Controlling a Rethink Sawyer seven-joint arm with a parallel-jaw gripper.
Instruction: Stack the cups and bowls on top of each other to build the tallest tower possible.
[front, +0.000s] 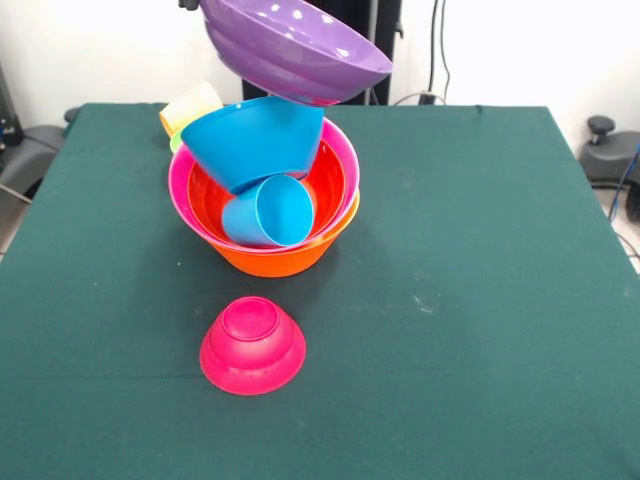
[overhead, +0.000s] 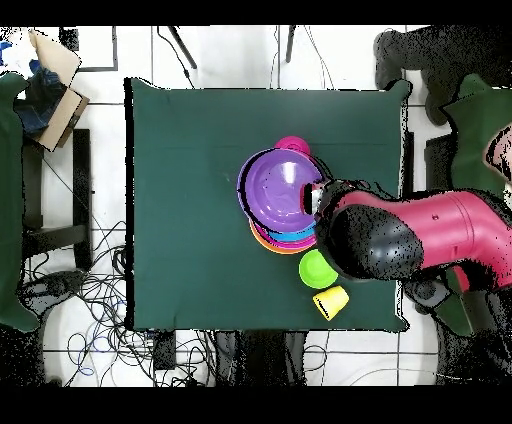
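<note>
The tower has a large orange bowl (front: 285, 258) as base, with a pink bowl (front: 181, 185) and a red-orange bowl (front: 331, 180) nested in it. Inside, a blue bowl (front: 255, 140) leans tilted over a light blue cup (front: 270, 212) lying on its side. A purple bowl (front: 290, 45) hangs tilted just above the blue bowl, held at its rim by my gripper (overhead: 316, 200), whose tip shows at the top edge (front: 190, 4). A small magenta bowl (front: 252, 345) sits upside down in front of the tower. A yellow-orange cup (front: 190, 105) lies behind it beside a green bowl (overhead: 318, 268).
My red arm (overhead: 420, 235) reaches in over the table edge beside the green bowl and yellow cup (overhead: 331, 301). The green table cloth (front: 480, 300) spreads wide on the side away from the cups. Cables and a cardboard box (overhead: 55, 85) lie on the floor.
</note>
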